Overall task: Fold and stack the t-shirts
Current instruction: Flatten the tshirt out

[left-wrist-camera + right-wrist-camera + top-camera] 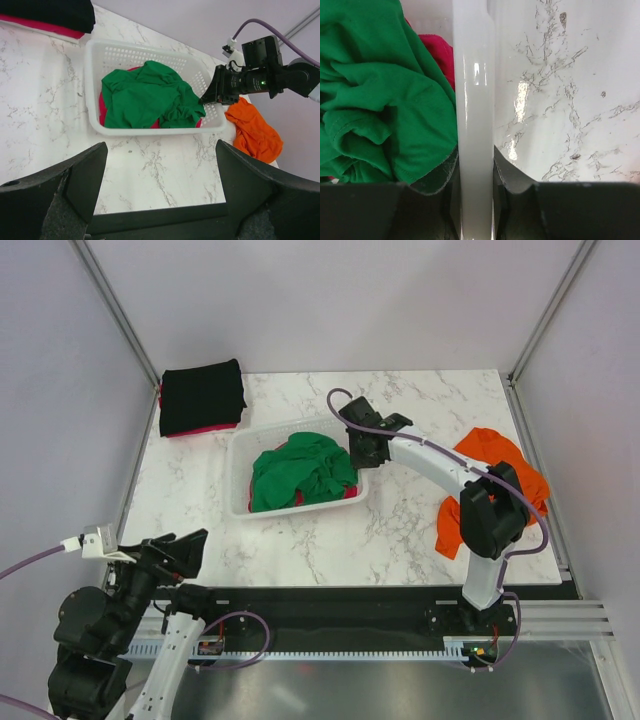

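A crumpled green t-shirt [300, 472] lies in the white lattice basket [238, 455], over a pink-red t-shirt [437, 52]. My right gripper [358, 455] is at the basket's right wall. In the right wrist view the right gripper [475, 170] is shut on the basket's rim [474, 100], one finger inside against the green t-shirt [385, 100] and one outside. An orange t-shirt [495, 448] lies crumpled at the right edge, partly hidden by the right arm. A folded black t-shirt [202, 397] rests on a pink-red one at the back left. My left gripper [180, 550] hangs open and empty off the table's near left corner.
The marble table [400, 530] ends at metal frame posts and grey walls at the back and sides. A black rail runs along the near edge by the arm bases. The basket [92, 65] sits mid-table, slightly left of centre.
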You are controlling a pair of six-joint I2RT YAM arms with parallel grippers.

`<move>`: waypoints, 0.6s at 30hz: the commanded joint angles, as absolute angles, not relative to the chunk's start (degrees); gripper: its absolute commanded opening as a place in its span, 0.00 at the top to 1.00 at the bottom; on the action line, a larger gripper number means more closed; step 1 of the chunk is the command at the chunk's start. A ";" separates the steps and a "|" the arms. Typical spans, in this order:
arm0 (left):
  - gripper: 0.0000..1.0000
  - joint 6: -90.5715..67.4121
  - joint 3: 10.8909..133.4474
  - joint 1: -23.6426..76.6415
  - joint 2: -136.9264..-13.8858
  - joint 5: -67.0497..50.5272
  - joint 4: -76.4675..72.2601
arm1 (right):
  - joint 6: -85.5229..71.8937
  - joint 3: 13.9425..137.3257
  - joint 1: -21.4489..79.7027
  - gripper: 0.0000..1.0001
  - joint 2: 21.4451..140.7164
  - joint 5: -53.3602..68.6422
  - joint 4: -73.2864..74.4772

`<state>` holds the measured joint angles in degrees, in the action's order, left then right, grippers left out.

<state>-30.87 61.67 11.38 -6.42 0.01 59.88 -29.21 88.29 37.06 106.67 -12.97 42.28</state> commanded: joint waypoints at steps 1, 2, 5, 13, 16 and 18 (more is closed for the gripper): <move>0.04 -32.43 61.70 11.43 -5.80 0.26 60.03 | -29.08 89.48 38.58 1.00 104.24 -11.62 40.61; 0.05 -33.04 61.26 11.43 -5.89 -0.95 59.94 | -29.96 88.52 39.19 1.00 104.15 -10.30 39.21; 0.05 -34.71 60.30 11.43 -6.06 -1.67 59.07 | -33.81 88.41 44.28 1.00 104.94 -7.73 37.27; 0.05 -38.67 63.19 11.43 -8.17 -2.90 58.01 | -53.85 94.04 60.89 1.00 113.37 -5.90 29.72; 0.06 -39.20 65.21 11.43 -7.91 -3.43 58.01 | -62.91 93.25 63.09 1.00 116.27 -1.59 22.34; 0.06 -39.46 66.00 11.43 -7.47 -3.25 58.01 | -65.99 93.69 64.33 1.00 118.21 -0.44 18.73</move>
<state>-37.04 63.57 11.38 -7.09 -2.00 59.66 -56.36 91.74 63.70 117.25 -6.39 27.33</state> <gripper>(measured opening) 0.942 0.277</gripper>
